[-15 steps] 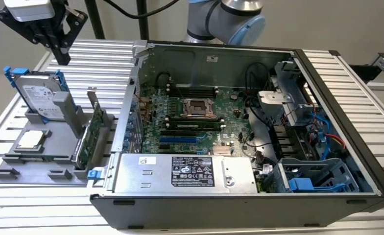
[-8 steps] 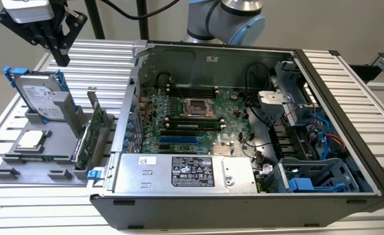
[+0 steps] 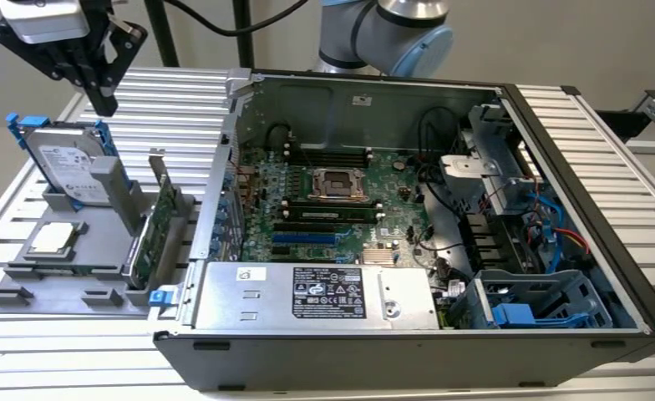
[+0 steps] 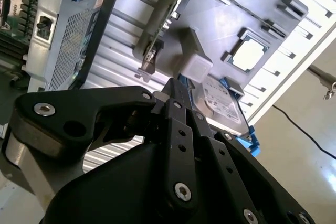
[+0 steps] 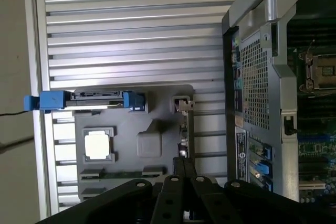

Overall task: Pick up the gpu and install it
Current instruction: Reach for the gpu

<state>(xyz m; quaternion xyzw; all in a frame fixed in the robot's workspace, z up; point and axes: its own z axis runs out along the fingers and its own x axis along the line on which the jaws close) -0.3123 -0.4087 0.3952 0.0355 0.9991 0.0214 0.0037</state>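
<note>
Jaws together and empty, our gripper [image 3: 104,105] hung above the grey holder [image 3: 17,296] where we saw the gpu [image 3: 156,232] standing.

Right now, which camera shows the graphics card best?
The exterior view: the graphics card stands on edge in the gray holder, green face and bracket visible. The first wrist view shows the card edge-on; the second wrist view catches its bracket end.
</note>
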